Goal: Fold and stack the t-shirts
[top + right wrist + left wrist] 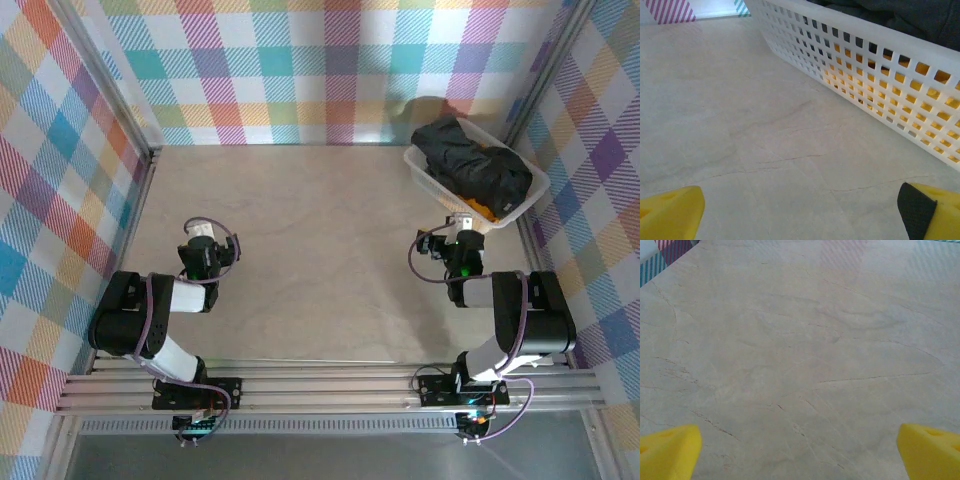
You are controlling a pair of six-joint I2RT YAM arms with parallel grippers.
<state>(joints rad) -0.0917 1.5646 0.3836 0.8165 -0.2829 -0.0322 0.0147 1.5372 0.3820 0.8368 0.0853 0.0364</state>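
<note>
A crumpled charcoal-black t-shirt (pixel 472 168) lies heaped in the white lattice basket (pixel 428 172) at the back right, over an orange t-shirt (pixel 478 209) that peeks out at the near end. In the right wrist view the black cloth (pixel 910 17) shows above the basket wall (pixel 855 55) and orange cloth (pixel 922 67) shows through its holes. My right gripper (pixel 462 221) stands open just in front of the basket, yellow fingertips (pixel 670 212) wide apart over bare table. My left gripper (pixel 200 232) is open too, its fingertips (pixel 667 452) wide apart over the table at the left.
The marble-patterned table (pixel 320 250) lies between the arms. Checked cloth walls with metal frame posts (pixel 150 155) close it in at the left, back and right. The basket sits tilted in the back right corner.
</note>
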